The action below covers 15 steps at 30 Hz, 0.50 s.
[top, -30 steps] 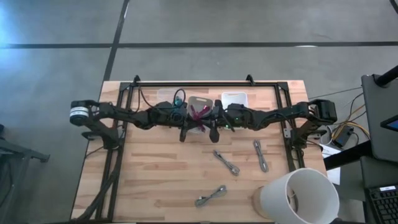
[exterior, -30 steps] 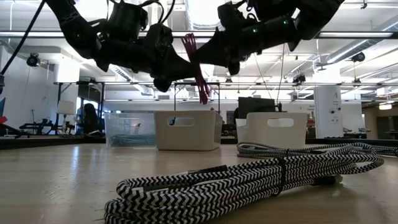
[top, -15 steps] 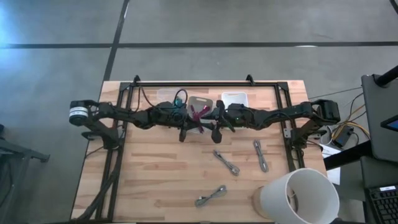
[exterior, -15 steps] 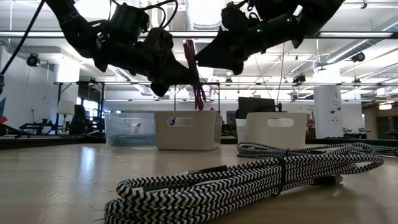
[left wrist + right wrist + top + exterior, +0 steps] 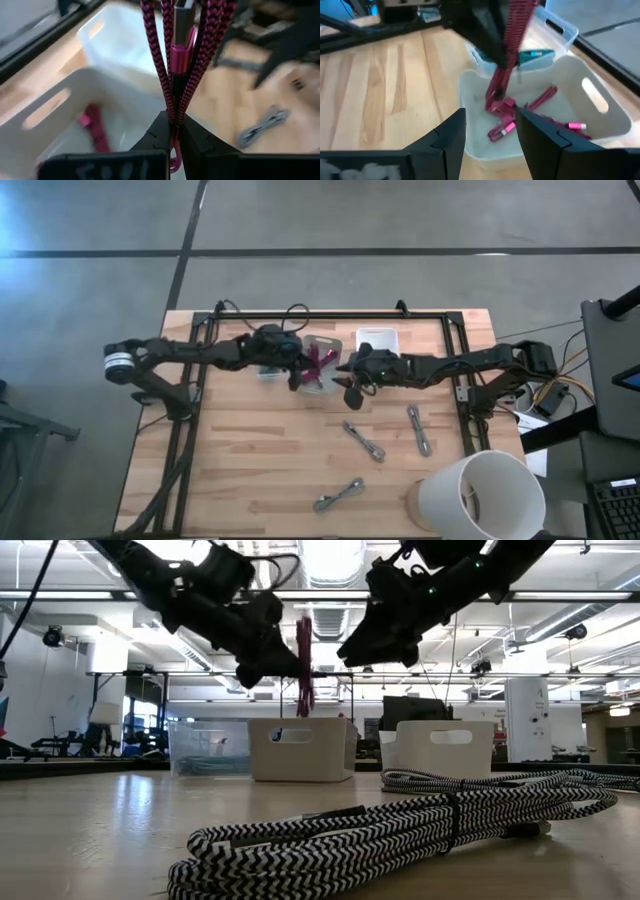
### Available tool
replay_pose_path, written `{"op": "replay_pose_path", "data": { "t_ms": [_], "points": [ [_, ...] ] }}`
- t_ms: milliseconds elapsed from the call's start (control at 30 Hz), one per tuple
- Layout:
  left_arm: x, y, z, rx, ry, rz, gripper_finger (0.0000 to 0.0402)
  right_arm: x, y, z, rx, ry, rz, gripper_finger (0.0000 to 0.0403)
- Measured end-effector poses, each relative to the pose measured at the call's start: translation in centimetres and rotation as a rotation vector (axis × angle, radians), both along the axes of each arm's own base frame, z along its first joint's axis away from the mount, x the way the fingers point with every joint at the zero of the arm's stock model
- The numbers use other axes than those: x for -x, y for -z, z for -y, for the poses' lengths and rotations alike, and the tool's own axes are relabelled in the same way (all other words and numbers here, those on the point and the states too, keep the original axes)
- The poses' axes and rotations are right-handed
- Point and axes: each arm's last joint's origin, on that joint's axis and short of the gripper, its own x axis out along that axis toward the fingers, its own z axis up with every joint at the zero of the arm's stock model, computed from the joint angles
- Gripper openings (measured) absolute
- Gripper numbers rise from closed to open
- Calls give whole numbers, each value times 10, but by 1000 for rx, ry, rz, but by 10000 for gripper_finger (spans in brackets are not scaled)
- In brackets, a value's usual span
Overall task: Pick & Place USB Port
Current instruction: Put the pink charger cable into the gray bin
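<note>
My left gripper (image 5: 300, 373) is shut on a coiled magenta braided USB cable (image 5: 318, 360), held above the middle white bin (image 5: 322, 378). In the low view the cable (image 5: 303, 665) hangs upright beside the left gripper (image 5: 283, 662). More magenta cables (image 5: 520, 120) lie on that bin's floor. My right gripper (image 5: 350, 387) stands open just right of the cable, nothing between its fingers (image 5: 451, 136). My left gripper pinches several strands of the cable bundle (image 5: 172, 112) between its two fingers, partway along the bundle's length. The fingers come slanting down from the table's left and lie across the strands. The bundle hangs upright, lifted clear of the bin, its magenta plug (image 5: 182, 50) beyond the fingers.
A clear bin (image 5: 266, 338) with a teal cable stands left of the middle bin, a white bin (image 5: 378, 340) to its right. Two zebra-striped cables (image 5: 363, 440) (image 5: 418, 430) and a grey one (image 5: 338, 495) lie nearer. A white cup (image 5: 480, 495) stands at the near right corner.
My right gripper has opened and let go of the magenta cable, drawing a little toward the table's right. My left gripper, still shut on the cable, has carried it toward the far edge over the middle bin; the bundle now hangs straight down.
</note>
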Motion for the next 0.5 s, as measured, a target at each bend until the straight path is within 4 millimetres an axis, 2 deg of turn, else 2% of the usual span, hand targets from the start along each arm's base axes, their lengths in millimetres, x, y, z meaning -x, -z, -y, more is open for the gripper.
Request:
{"op": "replay_pose_path", "data": {
  "t_ms": [100, 300, 500],
  "points": [
    [-6, 6, -5, 15, -23, -93, 16, 0, 0, -1, -1, -4, 3, 164],
    [-27, 27, -13, 45, -26, -162, 16, -1, -1, -4, 0, -12, 12, 163],
    [-49, 41, -23, 165, -67, -207, 16, 0, 0, -4, -1, -12, 4, 164]
  ]
}}
